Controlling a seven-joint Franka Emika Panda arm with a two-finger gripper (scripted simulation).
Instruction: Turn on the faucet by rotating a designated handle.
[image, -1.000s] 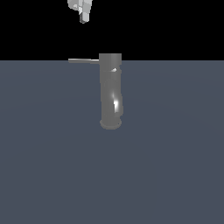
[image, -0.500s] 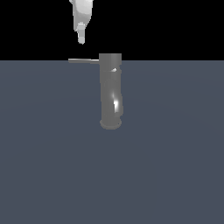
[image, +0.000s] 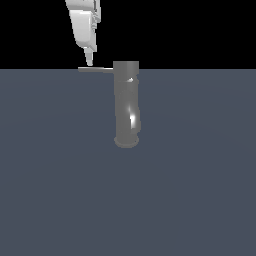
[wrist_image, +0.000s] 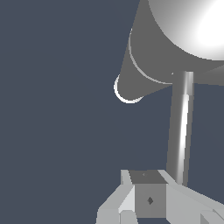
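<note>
The faucet (image: 126, 105) stands up tall in the middle of the gray bench (image: 200, 200). It is a shiny gray tube with a small bend and a wide round foot. From its top, the handle (image: 95, 69) sticks out flat toward 9 o'clock in the exterior view. It is a thin bar, much thinner than the faucet.

The gripper (image: 90, 62) hangs just above the far end of the handle, at about 12 o'clock from that end. Its tip looks very close to the bar, but I cannot tell if it touches. In the wrist view, the gripper (wrist_image: 146, 199) sits right beside the handle (wrist_image: 180, 131), near the bar's free end. The fingers look pressed together, with no gap showing, and they hold nothing.

I think the job now is to push the bar around, not to grab it. To do it well, the gripper should come down beside the bar, not on top of it. It should press near the free end, because that is where a push turns the bar most easily. The push should go sideways in a curve around the faucet top, slow and steady, so the tip does not slip off.
</note>
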